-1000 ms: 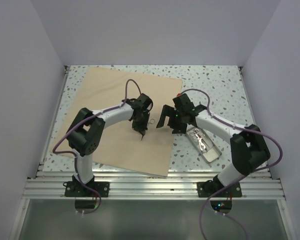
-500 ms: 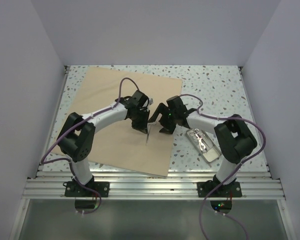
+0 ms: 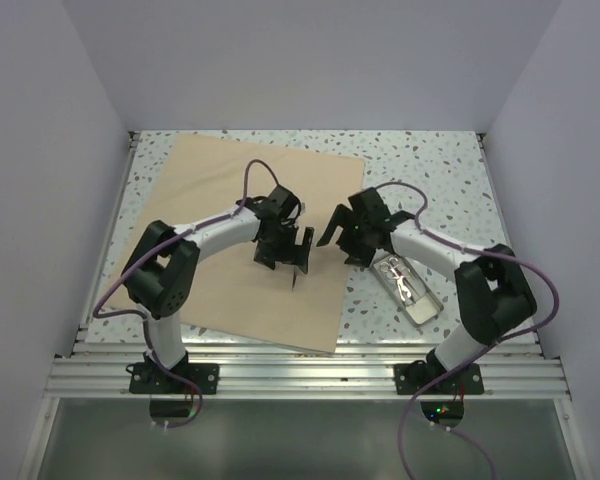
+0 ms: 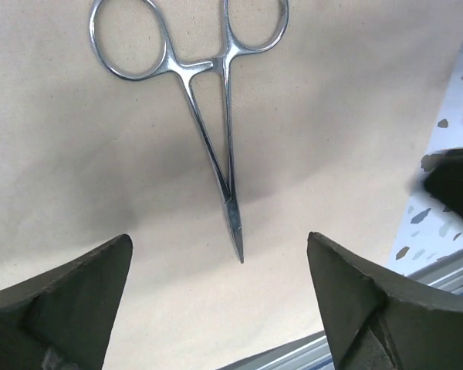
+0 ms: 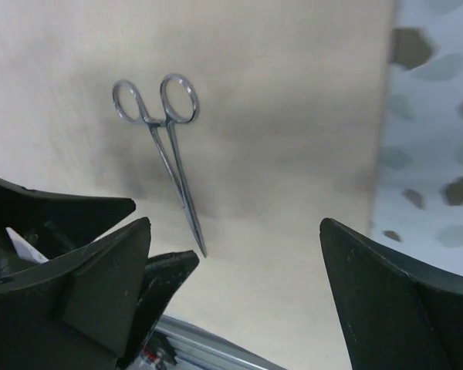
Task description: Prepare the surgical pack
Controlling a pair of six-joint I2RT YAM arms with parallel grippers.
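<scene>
The surgical pack is a wide tan sheet (image 3: 210,190) spread flat on the speckled table. Steel forceps (image 4: 216,139) lie flat on it with the ring handles away from the left wrist camera, and they show as a thin sliver (image 3: 297,270) in the top view. My left gripper (image 4: 220,258) hangs open just above the forceps tip, touching nothing. My right gripper (image 5: 235,231) is also open, hovering over the sheet's right edge to the right of the forceps (image 5: 166,154). In the top view the left gripper (image 3: 285,257) and right gripper (image 3: 338,235) sit close together.
A small shiny metal tray (image 3: 420,305) holding instruments lies on the bare table by the right arm. The left gripper's fingers (image 5: 77,220) intrude at the lower left of the right wrist view. The metal rail (image 3: 300,375) runs along the near edge.
The left gripper was shut on the forceps and has opened, leaving them lying on the sheet. The right gripper came close to the left one, then drew back to the right.
</scene>
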